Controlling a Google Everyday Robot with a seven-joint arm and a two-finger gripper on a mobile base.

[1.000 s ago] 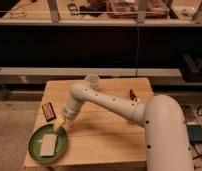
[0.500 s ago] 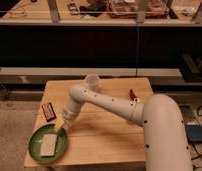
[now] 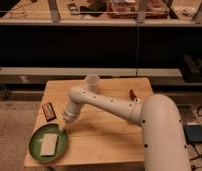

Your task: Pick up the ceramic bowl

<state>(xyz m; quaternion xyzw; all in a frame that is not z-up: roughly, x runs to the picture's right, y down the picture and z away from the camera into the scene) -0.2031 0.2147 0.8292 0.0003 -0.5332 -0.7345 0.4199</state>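
The ceramic bowl (image 3: 36,148) is a wide, shallow green dish with a darker rim, at the front left corner of the wooden table (image 3: 109,132). A pale flat rectangular piece (image 3: 48,144) lies inside it. My gripper (image 3: 62,128) reaches down from the white arm (image 3: 109,104) to the bowl's upper right rim and is at or just above it. Whether it touches the rim does not show.
A tall white cup (image 3: 92,82) stands at the table's back edge, behind the arm. A dark snack bar (image 3: 49,111) lies left of the gripper, just behind the bowl. A small red object (image 3: 132,93) lies at the back right. A dark shelf unit (image 3: 94,45) runs behind the table.
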